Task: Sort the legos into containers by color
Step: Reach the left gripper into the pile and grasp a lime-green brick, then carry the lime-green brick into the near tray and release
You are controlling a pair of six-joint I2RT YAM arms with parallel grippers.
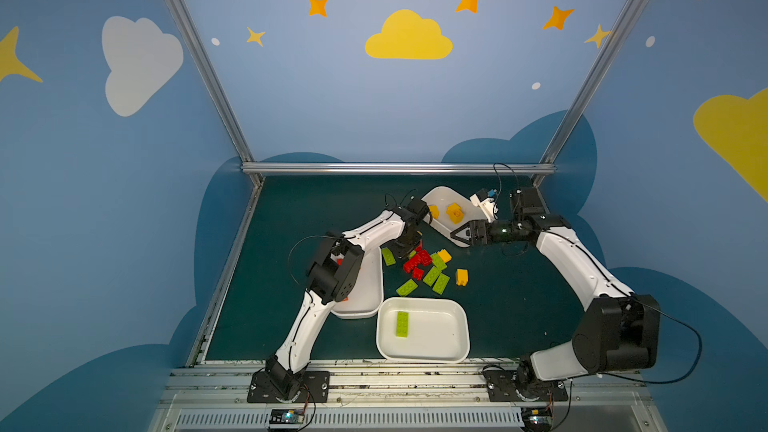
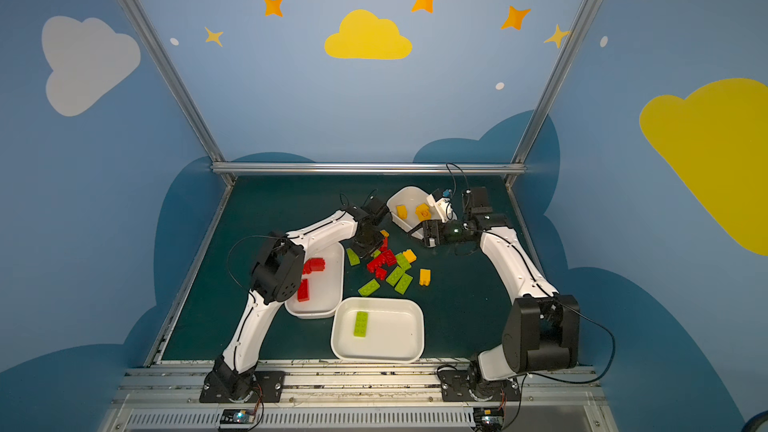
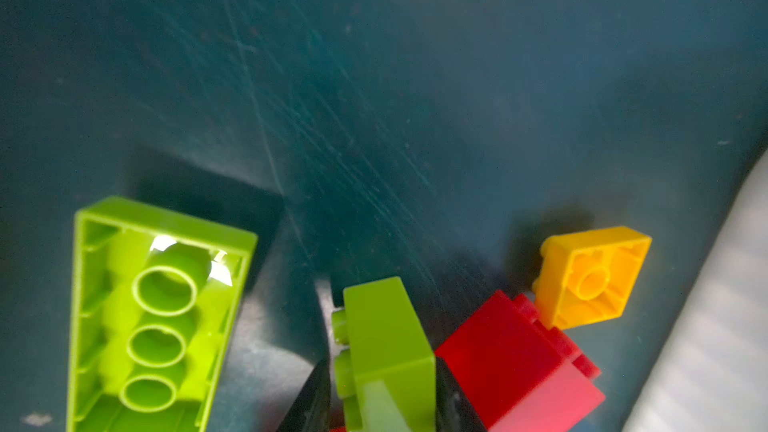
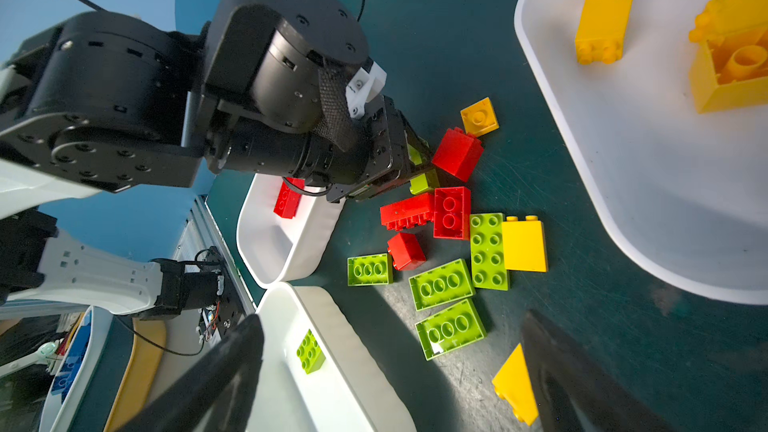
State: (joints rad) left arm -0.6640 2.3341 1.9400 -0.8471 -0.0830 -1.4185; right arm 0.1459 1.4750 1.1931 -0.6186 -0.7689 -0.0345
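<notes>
Both arms bent in toward the middle.
Elbows up; left gripper (image 3: 382, 403) angled down, jaws clamped on small green brick (image 3: 386, 334); right gripper (image 1: 457, 235) roughly level, pointing toward left arm, jaws spread wide.

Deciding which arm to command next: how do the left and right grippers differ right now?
The left gripper is shut on a small green brick; the right gripper is open and empty. The left is down in the loose pile, beside a red brick; the right hangs raised near the tub holding yellow bricks. Both are black.
</notes>
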